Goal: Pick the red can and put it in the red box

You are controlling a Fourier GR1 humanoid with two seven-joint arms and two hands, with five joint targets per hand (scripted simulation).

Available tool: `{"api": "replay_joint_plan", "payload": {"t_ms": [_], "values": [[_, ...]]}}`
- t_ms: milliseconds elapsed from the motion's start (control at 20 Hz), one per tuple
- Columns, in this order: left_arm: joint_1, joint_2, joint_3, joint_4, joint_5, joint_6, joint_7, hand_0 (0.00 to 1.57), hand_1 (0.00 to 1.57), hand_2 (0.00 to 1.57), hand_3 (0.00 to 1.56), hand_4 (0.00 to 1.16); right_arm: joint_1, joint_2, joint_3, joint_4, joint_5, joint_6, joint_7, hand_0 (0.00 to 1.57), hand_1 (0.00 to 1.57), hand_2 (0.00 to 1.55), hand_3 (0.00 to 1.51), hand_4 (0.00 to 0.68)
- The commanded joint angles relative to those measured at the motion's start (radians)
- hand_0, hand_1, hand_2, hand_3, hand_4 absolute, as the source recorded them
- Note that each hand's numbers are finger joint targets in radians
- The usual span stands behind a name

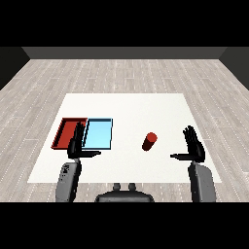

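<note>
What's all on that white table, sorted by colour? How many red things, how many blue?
Red: 2, the red can and the red tray
Light blue: 1, the light blue tray
Total: 3 things on the table

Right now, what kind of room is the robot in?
Probably a plain practice room for sorting things: a white table on a grey wood-plank floor, with a red tray, a light blue tray and a red can on it.
</note>
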Motion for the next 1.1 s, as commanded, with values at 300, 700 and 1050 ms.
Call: {"api": "replay_joint_plan", "payload": {"t_ms": [300, 700, 1050], "values": [[0.022, -0.051, -0.038, -0.008, -0.034, 0.021, -0.107, 0.0, 0.0, 0.0, 0.0, 0.0, -0.061, 0.006, -0.023, 0.16, 0.044, 0.05, -0.147, 0.0, 0.0, 0.0, 0.0, 0.0], [-0.018, -0.032, 0.003, 0.01, 0.007, 0.006, -0.083, 0.0, 0.0, 0.0, 0.0, 0.0, -0.015, 0.031, -0.016, 0.026, 0.004, 0.058, -0.026, 0.0, 0.0, 0.0, 0.0, 0.0], [0.103, -0.032, -0.009, -0.026, 0.021, -0.045, -0.159, 0.0, 0.0, 0.0, 0.0, 0.0, -0.141, 0.043, -0.002, 0.172, -0.007, 0.056, 0.014, 0.0, 0.0, 0.0, 0.0, 0.0]]}}
